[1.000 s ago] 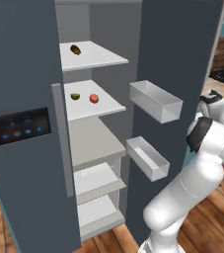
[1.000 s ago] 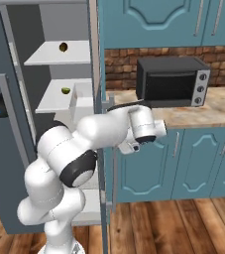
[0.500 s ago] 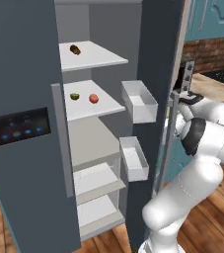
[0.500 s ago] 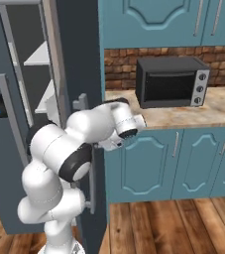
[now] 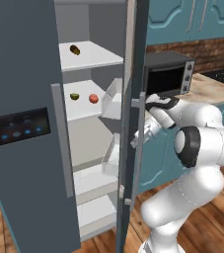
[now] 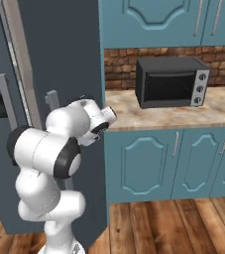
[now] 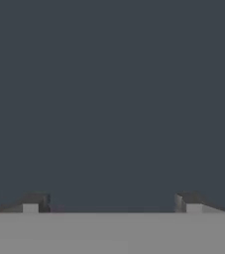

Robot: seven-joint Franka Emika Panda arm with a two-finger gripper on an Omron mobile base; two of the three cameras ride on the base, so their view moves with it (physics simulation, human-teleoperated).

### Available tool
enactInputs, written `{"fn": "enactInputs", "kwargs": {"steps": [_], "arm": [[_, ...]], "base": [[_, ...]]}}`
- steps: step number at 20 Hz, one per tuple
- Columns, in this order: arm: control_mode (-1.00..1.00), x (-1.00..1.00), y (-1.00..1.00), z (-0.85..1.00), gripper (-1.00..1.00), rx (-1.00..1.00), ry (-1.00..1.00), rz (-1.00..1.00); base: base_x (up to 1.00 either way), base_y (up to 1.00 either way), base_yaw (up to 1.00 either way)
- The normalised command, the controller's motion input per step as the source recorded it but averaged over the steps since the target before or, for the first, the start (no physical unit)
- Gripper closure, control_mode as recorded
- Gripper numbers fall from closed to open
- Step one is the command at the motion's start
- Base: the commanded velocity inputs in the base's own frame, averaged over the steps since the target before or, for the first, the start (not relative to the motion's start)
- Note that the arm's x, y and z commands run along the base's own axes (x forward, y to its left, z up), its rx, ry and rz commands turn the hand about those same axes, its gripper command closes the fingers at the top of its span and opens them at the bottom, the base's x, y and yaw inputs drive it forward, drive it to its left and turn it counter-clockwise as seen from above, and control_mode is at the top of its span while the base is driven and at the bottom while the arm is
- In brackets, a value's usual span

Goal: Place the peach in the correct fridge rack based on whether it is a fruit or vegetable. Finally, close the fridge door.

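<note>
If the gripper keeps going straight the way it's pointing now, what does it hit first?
The fridge door: its dark outer face lies right ahead of the gripper, whose jaws stand apart. It looks very near, though exact depth is unclear.

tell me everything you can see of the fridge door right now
The fridge door is a tall dark-grey slab with a matte, smooth look, standing upright and partly ajar, edge-on in the left base view. A long light-grey vertical handle runs down its outer face, and two pale translucent bins hang on its inner face. The gripper faces its outer surface, fingers apart, close against it; actual contact can't be confirmed.
</note>
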Motion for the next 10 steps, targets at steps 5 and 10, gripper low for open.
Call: {"fn": "enactInputs", "kwargs": {"steps": [5,10], "arm": [[-1.0,0.0,0.72,-0.04,-1.0,-0.06,-0.02,0.02],[-1.0,0.01,0.67,0.0,-1.0,-0.06,-0.08,0.0]], "base": [[0.0,0.0,0.0],[0.0,0.0,0.0]]}}
